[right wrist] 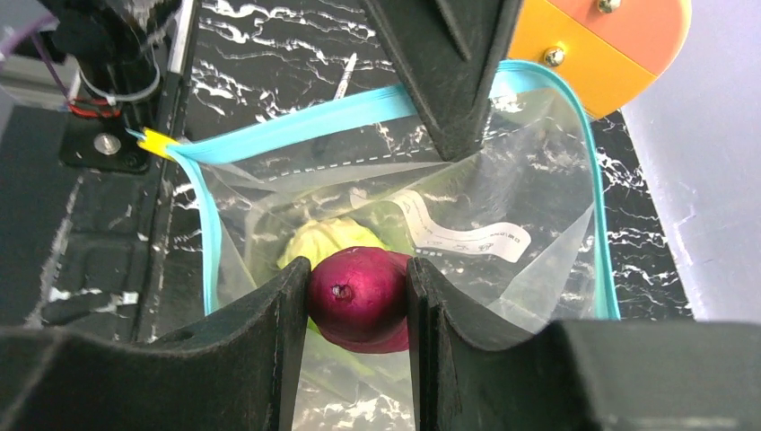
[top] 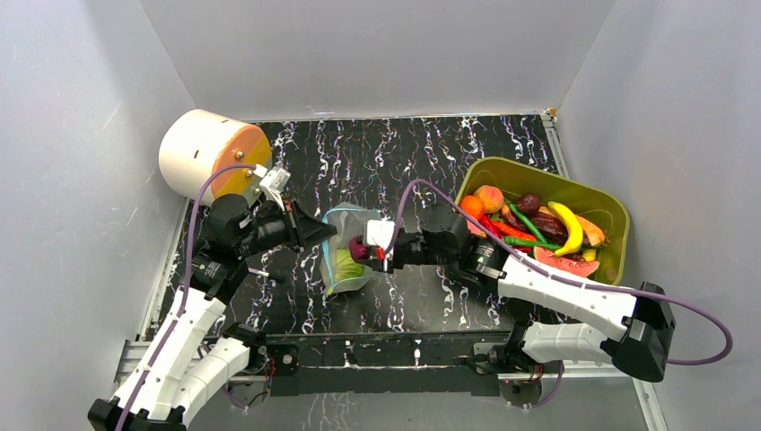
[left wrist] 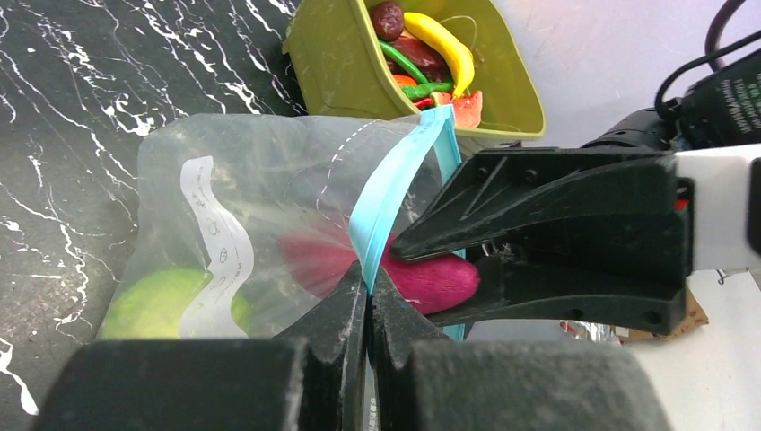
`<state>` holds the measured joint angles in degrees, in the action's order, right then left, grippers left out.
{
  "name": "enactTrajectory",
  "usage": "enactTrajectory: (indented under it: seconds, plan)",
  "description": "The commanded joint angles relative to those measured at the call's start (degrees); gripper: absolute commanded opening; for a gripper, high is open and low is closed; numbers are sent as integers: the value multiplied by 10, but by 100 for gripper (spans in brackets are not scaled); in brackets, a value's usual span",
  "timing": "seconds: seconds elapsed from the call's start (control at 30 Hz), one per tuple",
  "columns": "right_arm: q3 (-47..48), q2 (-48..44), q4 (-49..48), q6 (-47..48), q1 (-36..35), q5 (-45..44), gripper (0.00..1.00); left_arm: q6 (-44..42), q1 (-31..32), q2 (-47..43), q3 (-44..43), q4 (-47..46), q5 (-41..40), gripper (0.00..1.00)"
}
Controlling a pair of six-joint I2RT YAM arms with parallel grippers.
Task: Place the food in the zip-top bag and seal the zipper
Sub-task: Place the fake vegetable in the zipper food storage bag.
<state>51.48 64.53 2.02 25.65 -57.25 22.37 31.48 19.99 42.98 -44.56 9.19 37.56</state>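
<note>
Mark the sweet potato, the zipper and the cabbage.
purple sweet potato (right wrist: 359, 301), right wrist view, rounded near end
zipper (left wrist: 393, 186), left wrist view, middle of the strip
green cabbage (top: 348, 265), top external view, its leafy top

You're looking at plain pale grey walls (top: 377, 54) closing in the back and both sides of a black counter (top: 404, 153) veined with white, evenly lit, an aluminium rail (top: 154, 296) along its left edge.

- zip-top bag (right wrist: 502, 180): clear, crinkly, glossy plastic film;
- purple sweet potato (right wrist: 359, 301): smooth, shiny plastic;
- right gripper (right wrist: 359, 269): matt, grainy black plastic;
- worktop (top: 404, 153): smooth, black, white-veined sheet
</note>
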Motion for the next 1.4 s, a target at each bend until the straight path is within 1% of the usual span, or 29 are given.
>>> enactTrajectory:
  seconds: [0.0, 0.3, 0.53, 0.7, 0.8, 0.93, 1.0, 1.03, 1.13, 1.27, 1.37]
  plan:
    - [13, 13, 17, 105, -7, -25, 18, -6, 1, -7, -27, -8, 49, 0]
    - [12, 33, 1, 130, -17, -43, 19, -13, 1, -2, -20, -5, 69, 0]
    - [2, 52, -31, 150, -18, -6, 23, -19, 1, 14, -14, -12, 83, 0]
    - [1, 73, -39, 175, -18, -8, 25, -20, 1, 19, -19, -11, 88, 0]
    - [0, 80, -37, 181, -18, -20, 30, -23, 1, 17, -19, -8, 85, 0]
    - [-8, 78, -37, 180, -18, -37, 42, -25, 1, 16, -16, -3, 78, 0]
    - [-11, 75, -34, 179, -18, -42, 46, -30, 1, 16, -16, 2, 72, 0]
    - [-11, 74, -30, 176, -18, -43, 50, -33, 1, 15, -16, 5, 69, 0]
    - [-8, 60, -22, 160, -18, -37, 57, -38, 1, 17, -17, 8, 63, 0]
    - [-7, 34, -23, 122, -18, -33, 60, -48, 1, 17, -14, 11, 54, 0]
    - [2, 20, -10, 66, -19, -39, 60, -61, 1, 14, -10, 14, 35, 0]
